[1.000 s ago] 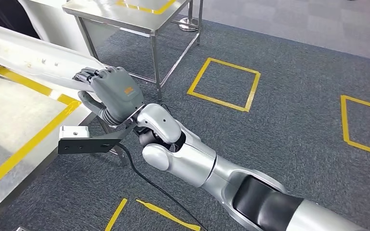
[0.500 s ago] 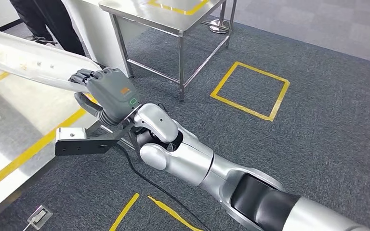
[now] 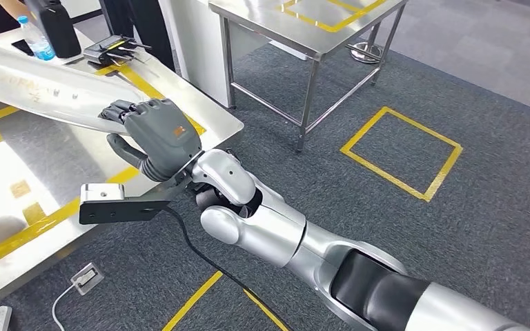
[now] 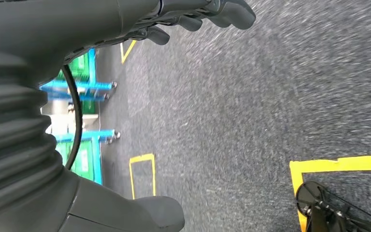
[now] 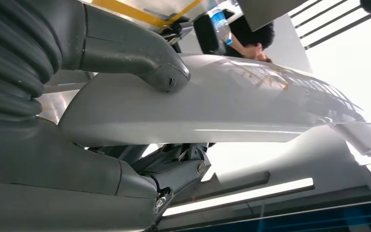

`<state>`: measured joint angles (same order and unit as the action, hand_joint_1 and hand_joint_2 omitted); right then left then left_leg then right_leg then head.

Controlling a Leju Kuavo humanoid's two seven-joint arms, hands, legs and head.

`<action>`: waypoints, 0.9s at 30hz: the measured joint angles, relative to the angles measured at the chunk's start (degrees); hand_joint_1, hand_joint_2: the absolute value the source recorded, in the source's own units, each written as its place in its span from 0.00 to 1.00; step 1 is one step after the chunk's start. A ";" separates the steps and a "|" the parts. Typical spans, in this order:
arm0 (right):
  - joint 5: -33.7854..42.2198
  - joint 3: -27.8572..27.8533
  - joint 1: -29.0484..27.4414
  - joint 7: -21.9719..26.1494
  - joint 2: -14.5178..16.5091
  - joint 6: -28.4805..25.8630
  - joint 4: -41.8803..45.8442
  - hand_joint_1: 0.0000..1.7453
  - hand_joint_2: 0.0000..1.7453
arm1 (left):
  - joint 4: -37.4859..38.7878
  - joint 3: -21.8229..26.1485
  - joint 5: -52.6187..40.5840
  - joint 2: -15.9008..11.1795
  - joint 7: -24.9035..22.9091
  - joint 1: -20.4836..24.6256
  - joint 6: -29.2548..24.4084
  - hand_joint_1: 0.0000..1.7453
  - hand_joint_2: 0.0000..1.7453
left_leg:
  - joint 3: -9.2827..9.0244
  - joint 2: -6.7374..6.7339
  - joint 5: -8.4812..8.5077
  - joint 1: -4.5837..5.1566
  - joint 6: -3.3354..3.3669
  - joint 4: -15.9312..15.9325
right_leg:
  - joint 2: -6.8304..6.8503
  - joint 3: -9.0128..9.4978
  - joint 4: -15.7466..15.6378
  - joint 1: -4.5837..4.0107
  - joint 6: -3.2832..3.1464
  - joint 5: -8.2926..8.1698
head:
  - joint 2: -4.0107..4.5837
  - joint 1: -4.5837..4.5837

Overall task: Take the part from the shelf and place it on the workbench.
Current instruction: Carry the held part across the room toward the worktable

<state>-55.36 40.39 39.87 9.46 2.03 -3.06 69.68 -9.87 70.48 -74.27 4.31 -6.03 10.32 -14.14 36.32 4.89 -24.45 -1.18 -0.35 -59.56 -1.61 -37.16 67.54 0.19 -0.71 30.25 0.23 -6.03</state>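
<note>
Over the near workbench the right hand grips the long white part by its end, keeping it level for setting down. Left hand hangs at the floor, fingers curled, holding nothing

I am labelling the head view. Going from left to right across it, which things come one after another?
Water bottle → long white part → right hand holding it → second steel table → yellow floor square.

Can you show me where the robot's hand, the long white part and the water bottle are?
right hand [image 3: 160, 138], head view, back of the hand.
part [image 3: 34, 86], head view, its middle stretch.
bottle [image 3: 36, 43], head view, its label.
</note>
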 joint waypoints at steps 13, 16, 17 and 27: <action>-0.45 -0.03 0.05 -0.22 0.30 0.39 -0.02 1.00 1.00 | 0.07 0.01 0.02 0.10 -0.28 -0.10 0.51 0.00 1.00 | 7.30 -4.56 -5.47 -0.19 -3.42 -13.97 | 4.29 4.41 -9.34 -0.26 -1.95 -3.10 | -0.01 0.88; -0.48 -0.03 0.18 -0.22 0.32 0.40 -0.02 1.00 1.00 | 0.01 0.01 0.04 -0.01 -0.33 -0.06 0.51 0.00 1.00 | 1.44 -7.37 -1.32 -0.03 -3.17 -3.76 | 6.46 4.49 -8.79 -0.45 -1.42 -2.54 | 0.00 0.90; -0.49 -0.04 0.24 -0.21 0.33 0.41 -0.02 1.00 1.00 | -0.01 0.01 0.04 -0.05 -0.33 0.02 0.51 0.00 1.00 | 0.02 -8.39 -0.67 0.12 -2.68 -1.20 | 7.04 4.50 -8.60 -0.63 -1.15 -2.32 | 0.01 0.86; -0.52 -0.03 0.45 -0.03 0.21 0.50 -0.31 1.00 1.00 | -0.04 0.01 0.07 -0.09 -0.63 0.25 0.51 0.00 1.00 | 0.02 -3.22 0.25 -0.30 0.49 0.41 | 1.87 -2.62 7.24 0.00 1.43 5.34 | 0.01 0.50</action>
<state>-55.89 40.36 40.32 9.44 2.24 -2.56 69.37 -9.91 70.49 -74.20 4.21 -6.67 10.56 -13.63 36.35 1.67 -24.20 -1.48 0.15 -59.15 0.26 -39.78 74.78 0.19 0.72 35.60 0.24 -5.53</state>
